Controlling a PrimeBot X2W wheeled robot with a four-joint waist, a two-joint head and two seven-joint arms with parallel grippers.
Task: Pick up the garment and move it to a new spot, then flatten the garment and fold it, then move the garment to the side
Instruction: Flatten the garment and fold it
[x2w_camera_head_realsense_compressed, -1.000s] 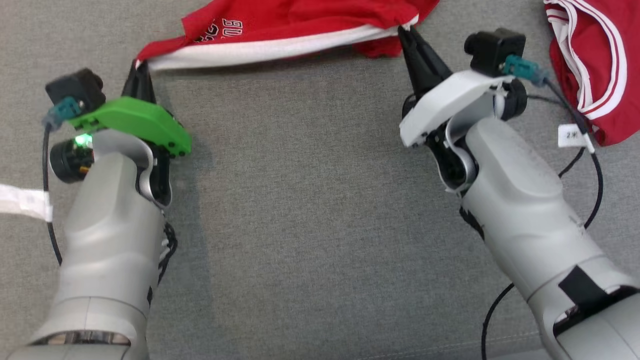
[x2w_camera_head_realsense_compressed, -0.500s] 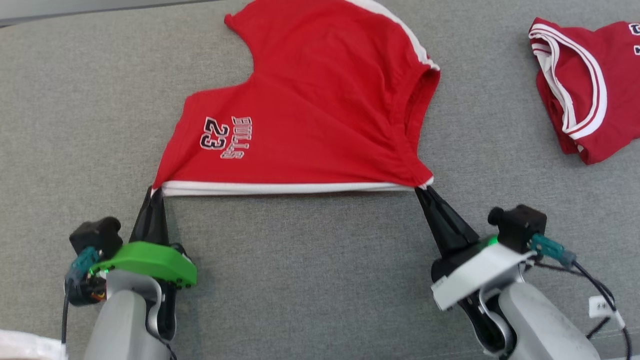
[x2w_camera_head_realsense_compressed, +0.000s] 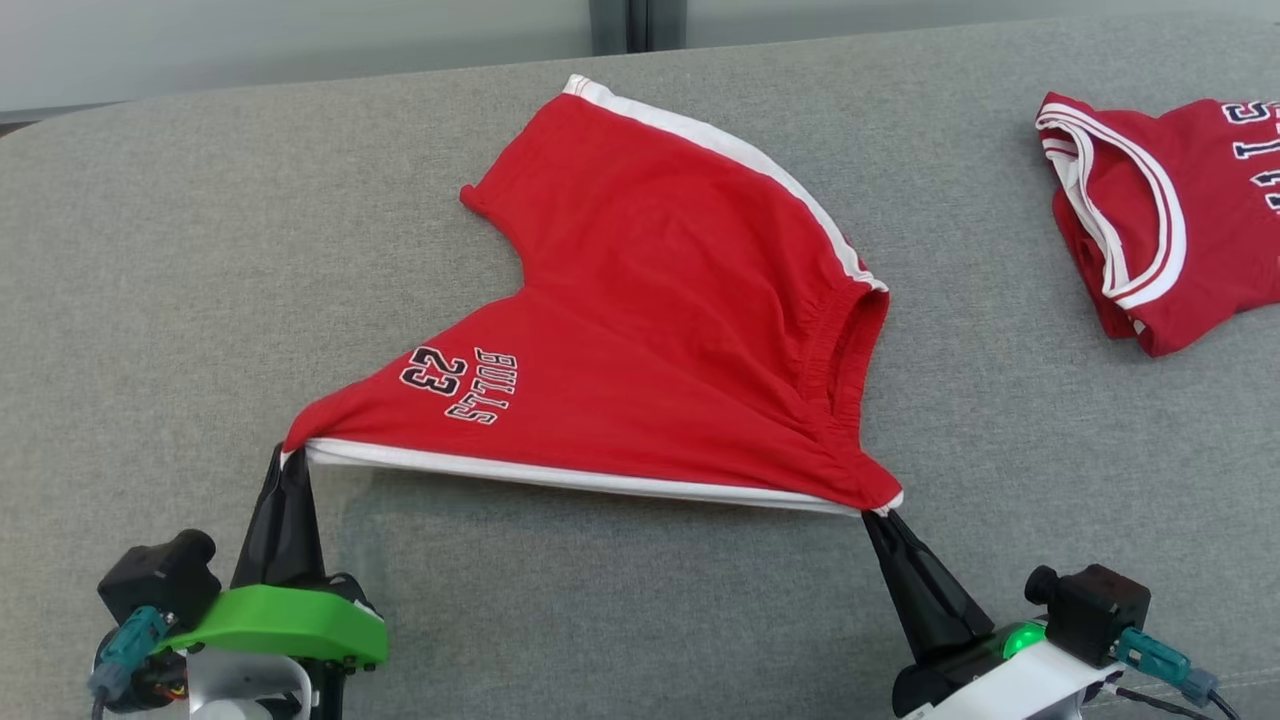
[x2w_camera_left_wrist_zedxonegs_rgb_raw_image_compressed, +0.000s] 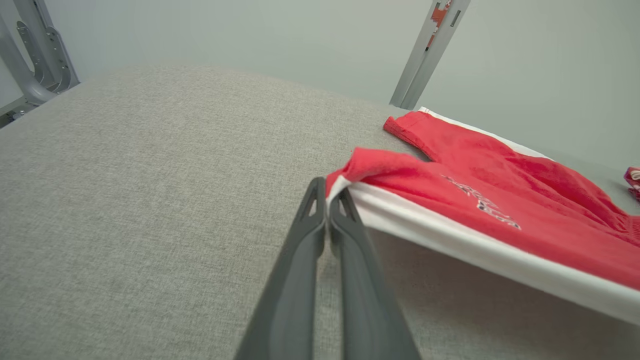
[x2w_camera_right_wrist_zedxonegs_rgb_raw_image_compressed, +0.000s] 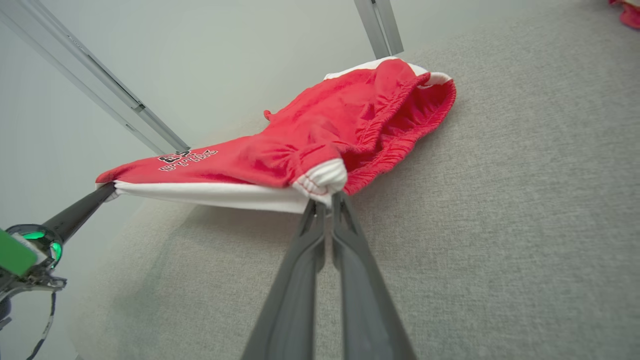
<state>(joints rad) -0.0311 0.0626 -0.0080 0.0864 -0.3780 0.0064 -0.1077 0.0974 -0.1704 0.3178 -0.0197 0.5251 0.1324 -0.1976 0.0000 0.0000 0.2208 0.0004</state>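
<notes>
I am holding the red white-trimmed fabric shorts (x2w_camera_head_realsense_compressed: 650, 330), left pincer (x2w_camera_head_realsense_compressed: 287, 462) clamping the 8 o'clock corner, right pincer (x2w_camera_head_realsense_compressed: 872, 520) the 5 o'clock; flattening, folding and side-move seemingly remaining.

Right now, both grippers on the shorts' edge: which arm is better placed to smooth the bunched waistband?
Probably right: the right gripper holds the shorts at the corner beside the gathered waistband; the left gripper holds the far leg-hem corner.

One pair of red shorts (x2w_camera_head_realsense_compressed: 660, 330), one red jersey (x2w_camera_head_realsense_compressed: 1160, 250), one left tool (x2w_camera_head_realsense_compressed: 286, 457), one right tool (x2w_camera_head_realsense_compressed: 874, 519)
</notes>
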